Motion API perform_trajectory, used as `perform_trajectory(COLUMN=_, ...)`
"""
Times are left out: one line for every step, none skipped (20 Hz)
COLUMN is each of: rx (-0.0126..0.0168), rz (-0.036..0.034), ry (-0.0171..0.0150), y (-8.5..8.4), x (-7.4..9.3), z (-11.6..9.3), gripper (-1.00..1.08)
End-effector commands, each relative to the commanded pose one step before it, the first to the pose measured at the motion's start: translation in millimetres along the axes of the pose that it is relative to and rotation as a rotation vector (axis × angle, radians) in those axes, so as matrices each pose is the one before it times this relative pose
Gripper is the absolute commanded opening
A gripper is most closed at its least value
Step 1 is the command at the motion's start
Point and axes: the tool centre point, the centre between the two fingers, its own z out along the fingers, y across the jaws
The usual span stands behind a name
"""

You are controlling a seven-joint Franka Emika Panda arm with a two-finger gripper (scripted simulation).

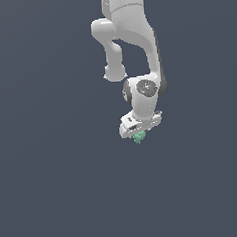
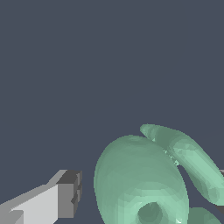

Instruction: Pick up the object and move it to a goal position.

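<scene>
Arm: the white Panda arm [image 1: 135,49] reaches downward in the exterior view.
Jaws: the jaws [image 1: 139,132] point down; one grey-tipped finger [image 2: 65,199] shows apart from the object in the wrist view, so whether they grip cannot be told.
Object: the mint-green lumpy object [image 1: 139,137] [image 2: 140,179] sits right at the jaws' tips, between them.

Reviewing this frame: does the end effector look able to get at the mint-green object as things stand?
Probably yes. The object sits right under the end effector, and in the wrist view it bulks beside one finger with nothing in between. Whether it is gripped cannot be told.
</scene>
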Motion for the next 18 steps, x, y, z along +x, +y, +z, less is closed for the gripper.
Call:
perform_trajectory(rx=-0.00035, rz=-0.00013, ry=0.00143, y=0.23, x=0.78, z=2.22, gripper=1.0)
perform_trajectory(rx=0.0, rz=0.0, ry=0.0, y=0.0, x=0.0, z=0.0, gripper=-1.0)
perform_trajectory(rx=0.0, rz=0.0, ry=0.0, y=0.0, x=0.0, z=0.0, gripper=-1.0)
perform_trajectory(rx=0.0, rz=0.0, ry=0.0, y=0.0, x=0.0, z=0.0, gripper=-1.0)
perform_trajectory(rx=0.0, rz=0.0, ry=0.0, y=0.0, x=0.0, z=0.0, gripper=-1.0)
perform_trajectory(rx=0.0, rz=0.0, ry=0.0, y=0.0, x=0.0, z=0.0, gripper=-1.0)
perform_trajectory(rx=0.0, rz=0.0, ry=0.0, y=0.0, x=0.0, z=0.0, gripper=-1.0)
perform_trajectory(rx=0.0, rz=0.0, ry=0.0, y=0.0, x=0.0, z=0.0, gripper=-1.0)
perform_trajectory(rx=0.0, rz=0.0, ry=0.0, y=0.0, x=0.0, z=0.0, gripper=-1.0)
perform_trajectory(rx=0.0, rz=0.0, ry=0.0, y=0.0, x=0.0, z=0.0, gripper=-1.0)
perform_trajectory(rx=0.0, rz=0.0, ry=0.0, y=0.0, x=0.0, z=0.0, gripper=-1.0)
perform_trajectory(rx=-0.00032, rz=-0.00074, ry=0.00112, y=-0.4, x=0.37, z=-0.82, gripper=-1.0)
perform_trajectory(rx=0.0, rz=0.0, ry=0.0, y=0.15, x=0.07, z=-0.27, gripper=-1.0)
perform_trajectory(rx=0.0, rz=0.0, ry=0.0, y=0.46, x=0.21, z=-0.82, gripper=-1.0)
perform_trajectory(rx=0.0, rz=0.0, ry=0.0, y=0.76, x=0.36, z=-1.36, gripper=-1.0)
perform_trajectory(rx=0.0, rz=0.0, ry=0.0, y=1.07, x=0.5, z=-1.9, gripper=-1.0)
perform_trajectory(rx=0.0, rz=0.0, ry=0.0, y=1.37, x=0.64, z=-2.44, gripper=-1.0)
perform_trajectory(rx=0.0, rz=0.0, ry=0.0, y=1.67, x=0.78, z=-2.98, gripper=-1.0)
